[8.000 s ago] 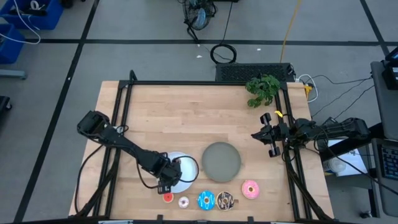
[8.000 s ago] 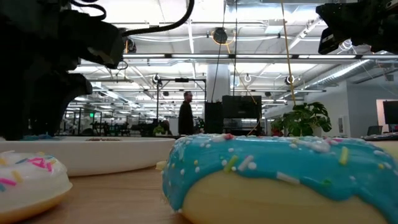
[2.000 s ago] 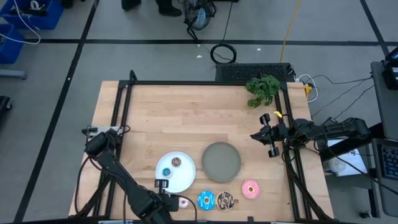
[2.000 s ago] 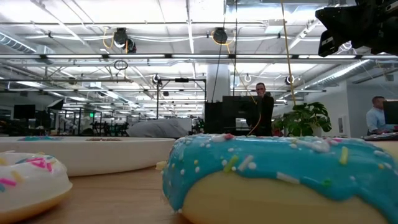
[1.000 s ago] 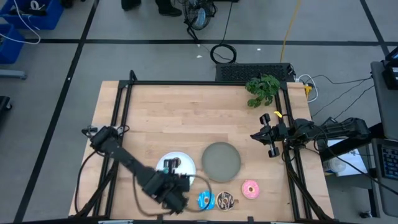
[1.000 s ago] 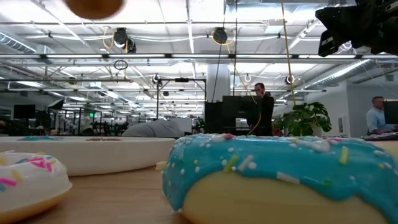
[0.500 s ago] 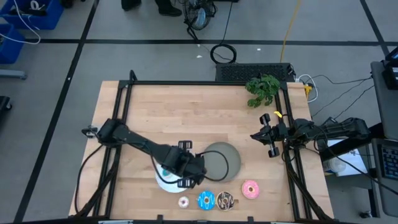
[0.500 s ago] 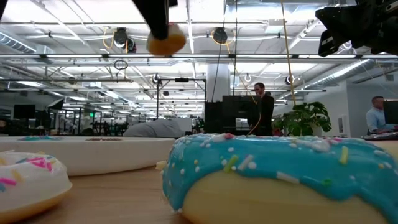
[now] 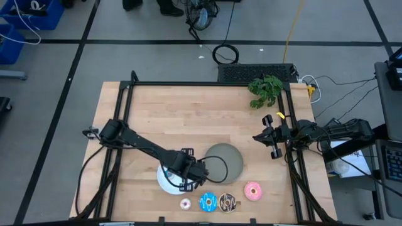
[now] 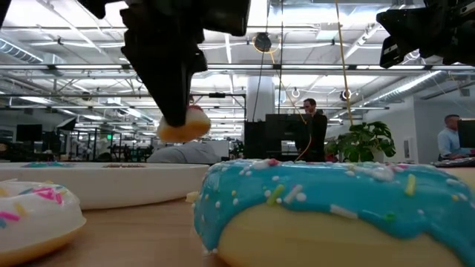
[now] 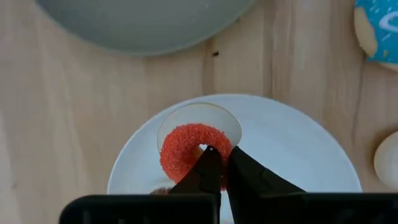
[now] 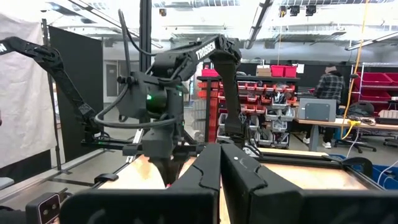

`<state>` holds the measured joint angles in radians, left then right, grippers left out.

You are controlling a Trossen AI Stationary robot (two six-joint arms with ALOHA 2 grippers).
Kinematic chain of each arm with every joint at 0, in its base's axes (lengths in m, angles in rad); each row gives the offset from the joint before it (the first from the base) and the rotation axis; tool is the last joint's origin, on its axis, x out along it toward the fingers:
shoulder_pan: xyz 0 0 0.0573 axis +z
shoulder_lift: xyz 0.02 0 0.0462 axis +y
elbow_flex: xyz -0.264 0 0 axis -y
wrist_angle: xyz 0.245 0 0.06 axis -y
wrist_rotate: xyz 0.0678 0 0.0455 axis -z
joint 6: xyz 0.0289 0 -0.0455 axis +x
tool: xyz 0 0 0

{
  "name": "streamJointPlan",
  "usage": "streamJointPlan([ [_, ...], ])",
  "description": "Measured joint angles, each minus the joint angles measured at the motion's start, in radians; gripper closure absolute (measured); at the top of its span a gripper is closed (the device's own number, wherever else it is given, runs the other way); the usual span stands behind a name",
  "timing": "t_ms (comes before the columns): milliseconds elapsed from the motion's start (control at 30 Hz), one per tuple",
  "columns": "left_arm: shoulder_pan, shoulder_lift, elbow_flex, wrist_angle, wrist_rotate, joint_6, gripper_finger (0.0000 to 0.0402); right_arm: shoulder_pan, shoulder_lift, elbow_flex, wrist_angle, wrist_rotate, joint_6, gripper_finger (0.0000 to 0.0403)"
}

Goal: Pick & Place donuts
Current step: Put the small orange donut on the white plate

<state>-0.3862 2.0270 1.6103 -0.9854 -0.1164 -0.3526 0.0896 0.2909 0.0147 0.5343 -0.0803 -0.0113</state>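
My left gripper [image 9: 188, 180] hangs over the round white plate [image 9: 164, 184], shut on a tiny red donut [image 11: 186, 151], which the low view shows as the same red donut [image 10: 184, 124] in the air above the plate's rim [image 10: 111, 185]. A whitish-pink donut [image 9: 185, 203], a bright blue donut [image 9: 208, 201], a brown sprinkled donut [image 9: 227, 201] and a pink donut [image 9: 252, 191] lie flat on the table near its near edge. My right gripper [image 9: 267, 135] waits shut at the table's right edge. My left gripper pinches the red donut's ring on one side [image 11: 208, 155] between its two fingers. The fingers [image 10: 174, 89] come from above, pointing almost straight down. The donut hangs tilted below the fingertips, clear of the white plate.
A round grey plate [image 9: 225, 161] lies just right of the white plate. A green plant [image 9: 266, 90] stands at the far right corner. A black frame [image 9: 119, 125] runs along the table's edges. People stand in the room behind the table.
My left gripper has carried the red donut from the table's near edge toward the far right, then sunk toward the white plate. The donut has dropped from high in the low view to just above the plate's rim.
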Motion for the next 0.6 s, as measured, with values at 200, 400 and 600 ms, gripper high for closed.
streamJointPlan([
  [200,0.000,0.000,-0.072,0.063,0.028,-0.024,0.0381,0.000,0.000,0.000,0.000,0.000,0.000,0.0403],
  [400,0.000,0.000,-0.103,0.111,0.029,-0.032,0.0393,0.000,0.000,-0.001,0.000,0.000,0.000,0.0403],
  [600,0.000,0.000,-0.150,0.127,0.028,-0.063,0.0371,0.000,0.000,-0.001,0.000,0.000,0.000,0.0403],
])
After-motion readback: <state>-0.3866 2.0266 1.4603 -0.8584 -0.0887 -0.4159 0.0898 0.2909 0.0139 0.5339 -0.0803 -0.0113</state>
